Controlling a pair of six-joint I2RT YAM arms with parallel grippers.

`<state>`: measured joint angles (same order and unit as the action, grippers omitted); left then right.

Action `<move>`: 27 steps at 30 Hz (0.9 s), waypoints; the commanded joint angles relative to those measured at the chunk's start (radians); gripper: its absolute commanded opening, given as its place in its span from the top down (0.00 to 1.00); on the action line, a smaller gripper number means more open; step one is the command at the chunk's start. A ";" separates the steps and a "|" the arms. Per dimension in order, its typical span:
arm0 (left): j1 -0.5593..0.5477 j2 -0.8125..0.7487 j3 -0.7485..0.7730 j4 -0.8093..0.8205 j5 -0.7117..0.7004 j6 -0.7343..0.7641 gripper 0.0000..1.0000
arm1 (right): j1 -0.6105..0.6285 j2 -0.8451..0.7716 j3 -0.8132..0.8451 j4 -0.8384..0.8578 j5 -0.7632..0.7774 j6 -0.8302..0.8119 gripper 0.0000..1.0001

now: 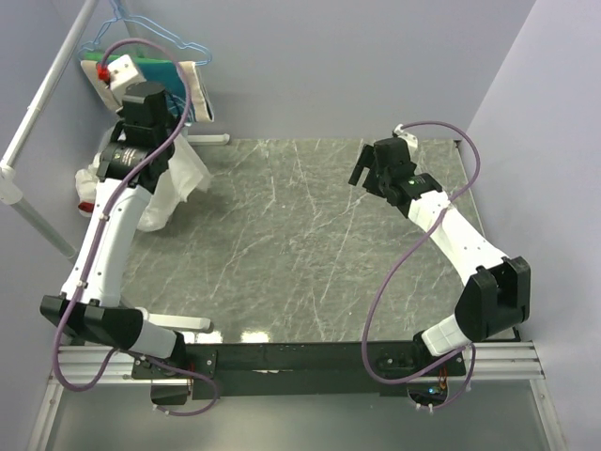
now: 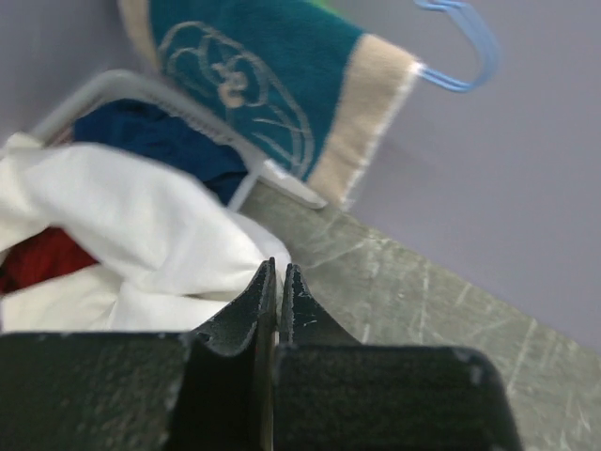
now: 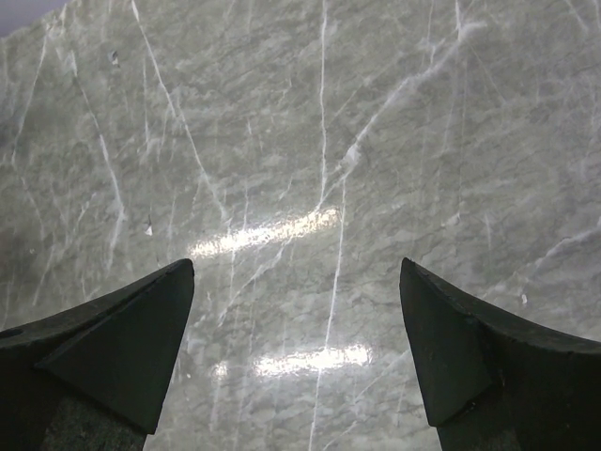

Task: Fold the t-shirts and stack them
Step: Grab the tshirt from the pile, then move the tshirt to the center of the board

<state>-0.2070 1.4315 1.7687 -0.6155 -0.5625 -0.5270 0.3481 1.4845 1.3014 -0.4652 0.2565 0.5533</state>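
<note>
Where the grey marbled worktop (image 1: 300, 254) reaches its far-left corner, the left pincer (image 2: 279, 278) is pressed together on a fold of the cream-white cloth t-shirt (image 2: 131, 211). The shirt hangs there in front of dark blue cloth (image 2: 160, 141) and red cloth (image 2: 42, 258). The right pincer (image 3: 296, 272) hangs over the worktop's far-right part, its jaws wide apart.

Grey-green marbled tabletop (image 1: 310, 244) with pale veins, enclosed by plain lavender walls (image 1: 329, 66) at 12 and 3 o'clock; a white metal pole (image 1: 42, 99) slants at 10 o'clock; a bright glare patch (image 1: 252, 334) lies on the slab near 6 o'clock
</note>
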 commanded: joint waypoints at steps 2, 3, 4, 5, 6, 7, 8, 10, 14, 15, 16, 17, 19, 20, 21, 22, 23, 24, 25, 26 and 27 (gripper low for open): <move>-0.109 0.067 0.196 0.135 0.046 0.116 0.99 | -0.006 -0.052 -0.017 0.033 -0.005 0.019 0.04; -0.117 0.092 0.222 0.141 0.049 0.127 0.99 | -0.006 -0.059 -0.019 0.034 -0.003 0.017 0.04; -0.126 0.099 0.274 0.149 0.053 0.140 0.99 | -0.006 -0.061 -0.021 0.034 0.004 0.019 0.04; -0.143 0.109 0.297 0.157 0.058 0.156 0.99 | -0.005 -0.064 -0.022 0.034 0.009 0.019 0.04; -0.150 0.124 0.322 0.171 0.071 0.162 0.99 | -0.006 -0.070 -0.024 0.034 0.015 0.019 0.04; -0.161 0.130 0.363 0.178 0.082 0.171 0.99 | -0.006 -0.072 -0.025 0.034 0.018 0.019 0.04; -0.192 0.136 0.379 0.190 0.088 0.191 0.99 | -0.006 -0.075 -0.028 0.034 0.024 0.019 0.04; -0.232 0.144 0.396 0.235 0.113 0.222 0.99 | -0.009 -0.079 -0.030 0.036 0.029 0.023 0.04; -0.401 0.156 0.391 0.322 0.119 0.367 0.99 | -0.017 -0.087 -0.034 0.043 0.033 0.040 0.04; -0.434 0.177 0.397 0.333 0.101 0.395 0.99 | -0.018 -0.093 -0.037 0.046 0.038 0.048 0.04; -0.468 0.190 0.423 0.341 0.092 0.419 0.99 | -0.026 -0.098 -0.040 0.048 0.041 0.056 0.04; -0.530 0.202 0.437 0.342 0.085 0.467 0.99 | -0.027 -0.104 -0.051 0.057 0.044 0.060 0.04; -0.589 0.234 0.452 0.364 0.044 0.516 0.99 | -0.038 -0.119 -0.062 0.059 0.061 0.082 0.04; -0.636 0.240 0.451 0.372 0.033 0.551 0.99 | -0.044 -0.125 -0.071 0.056 0.072 0.092 0.04; -0.655 0.253 0.449 0.379 0.021 0.562 0.99 | -0.050 -0.141 -0.077 0.053 0.079 0.112 0.04; -0.670 0.257 0.439 0.385 0.001 0.571 0.99 | -0.057 -0.150 -0.083 0.048 0.107 0.128 0.05; -0.693 0.260 0.430 0.396 -0.004 0.575 0.99 | -0.070 -0.159 -0.100 0.039 0.122 0.140 0.05; -0.701 0.264 0.417 0.402 -0.007 0.572 0.99 | -0.081 -0.183 -0.111 0.037 0.134 0.163 0.05; -0.706 0.265 0.385 0.405 -0.007 0.562 0.99 | -0.090 -0.197 -0.122 0.034 0.162 0.175 0.05; -0.709 0.267 0.365 0.411 -0.002 0.555 0.99 | -0.112 -0.214 -0.145 0.027 0.176 0.190 0.05; -0.709 0.268 0.344 0.415 -0.001 0.546 0.99 | -0.122 -0.252 -0.157 0.028 0.185 0.209 0.05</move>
<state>-0.9119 1.7126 2.1551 -0.3042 -0.5293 -0.0135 0.2745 1.3441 1.1877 -0.4412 0.3405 0.6735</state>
